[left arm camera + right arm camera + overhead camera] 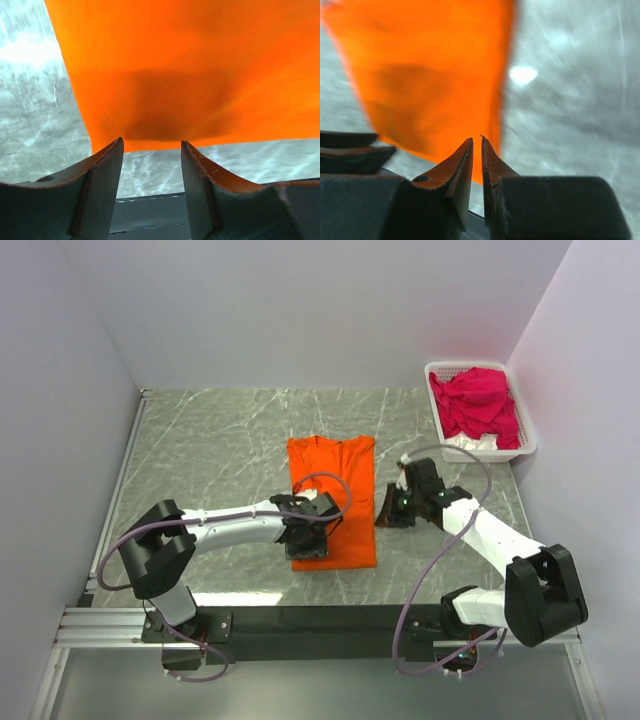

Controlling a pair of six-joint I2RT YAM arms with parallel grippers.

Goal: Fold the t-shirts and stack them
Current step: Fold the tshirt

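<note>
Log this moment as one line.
orange t-shirt: folded narrow, flat | left gripper: open over near edge | right gripper: nearly shut, empty, beside right edge

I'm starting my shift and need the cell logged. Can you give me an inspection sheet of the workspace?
Surface: grey marbled table.
Job's things: orange shirt folded into a long strip, centre; pink shirts bunched in the basket.
Clutter: nothing seen beyond the white basket, far right.
Grippers: left gripper open over the orange shirt's near end; right gripper almost closed beside its right edge, nothing seen held.
Cables: cable loops on both arms, one arching over the orange shirt.
Surroundings: plain white walls.
</note>
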